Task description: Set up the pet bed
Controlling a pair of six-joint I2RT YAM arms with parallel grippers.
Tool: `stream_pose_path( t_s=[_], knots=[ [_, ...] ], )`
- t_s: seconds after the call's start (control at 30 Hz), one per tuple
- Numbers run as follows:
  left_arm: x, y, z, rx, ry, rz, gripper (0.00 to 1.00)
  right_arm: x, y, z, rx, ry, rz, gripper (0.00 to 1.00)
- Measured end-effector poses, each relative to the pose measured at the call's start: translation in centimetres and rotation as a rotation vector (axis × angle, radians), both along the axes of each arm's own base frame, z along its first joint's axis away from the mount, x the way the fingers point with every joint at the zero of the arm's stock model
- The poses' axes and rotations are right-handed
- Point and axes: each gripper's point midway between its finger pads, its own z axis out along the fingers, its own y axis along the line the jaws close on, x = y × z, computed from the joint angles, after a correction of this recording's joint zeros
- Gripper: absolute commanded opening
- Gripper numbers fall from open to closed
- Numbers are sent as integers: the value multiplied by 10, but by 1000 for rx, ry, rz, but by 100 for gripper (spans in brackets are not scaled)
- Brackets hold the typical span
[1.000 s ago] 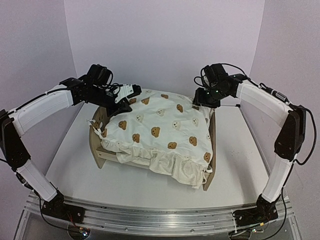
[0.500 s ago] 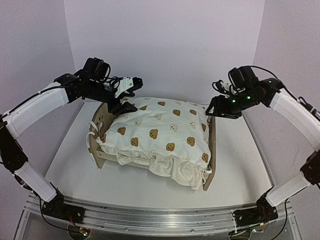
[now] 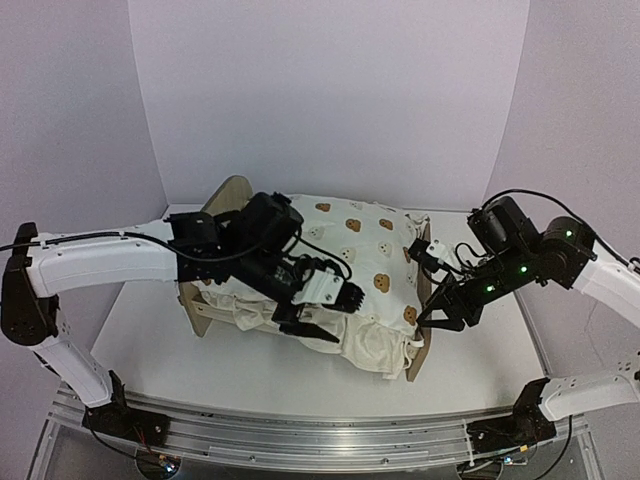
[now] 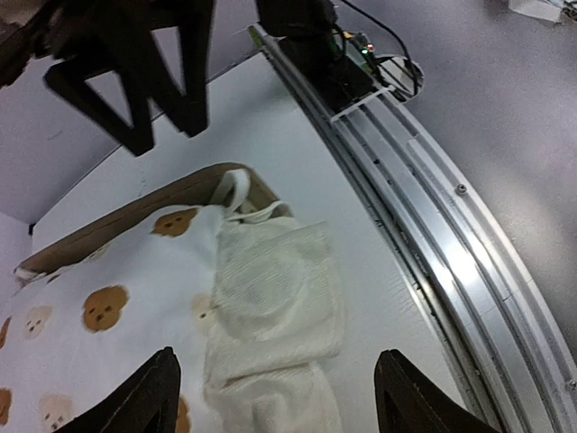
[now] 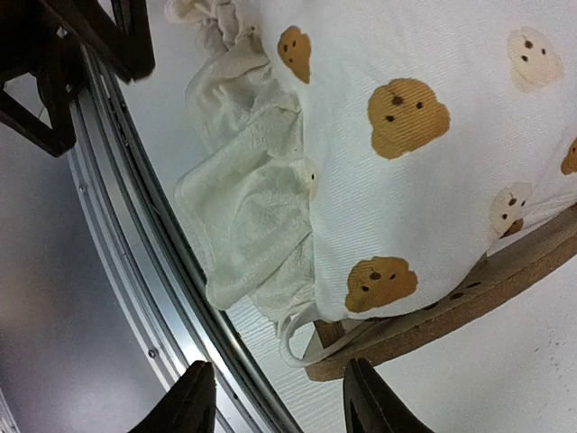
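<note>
Pale lilac walls close in a white surface [image 3: 140, 340], and the pet bed [image 3: 197, 312] sits in the middle of it, between the two arms. Starting at the left, the rounded wooden end board [image 3: 228, 193] stands upright and looks stiff and light. I would not grab there, since a tug would likely slide the whole frame.

Over the near left part of the bedding hangs the left tool [image 3: 333, 315], its fingers spread wide with nothing between them, just above the cloth as far as I can tell. Under it and running right lies the bear-print duvet [image 3: 350, 255], puffy, soft and limp. It will probably sag and drag rather than hold a shape, so a pinch at an edge or corner seems wiser than a poke at the middle.

At the near right corner a plain cream fold [image 3: 372, 350] spills over the near side toward the surface, all bunched up. That loose hem looks the easiest place to take hold. A thin tie string [image 5: 296, 341] loops out beside it, too slight to trust for pulling.

Next comes the right end board [image 3: 417, 362], and just outside it the right tool [image 3: 440, 318], also open and empty, well above the surface beside the wood. Whether a pillow lies under the duvet I cannot tell.
</note>
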Motion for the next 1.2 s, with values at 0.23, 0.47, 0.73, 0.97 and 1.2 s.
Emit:
stream_pose_path(
  t_s=[0.23, 0.47, 0.73, 0.97, 1.2],
  knots=[
    [-32, -27, -56, 27, 3, -115, 75, -16, -14, -35, -100, -87, 230, 38],
    [-16, -38, -86, -10, -85, -83, 77, -28, -18, -52, -125, -155, 378, 36],
    [3, -52, -102, -59, -173, -28, 63, -23, -11, -53, -121, -267, 479, 37],
    [17, -55, -102, -89, -238, 28, 13, -16, -8, -72, -165, -263, 506, 26],
    [20, -55, -97, -105, -230, 59, 0, 3, -4, -76, -188, -268, 399, 0]
  ],
)
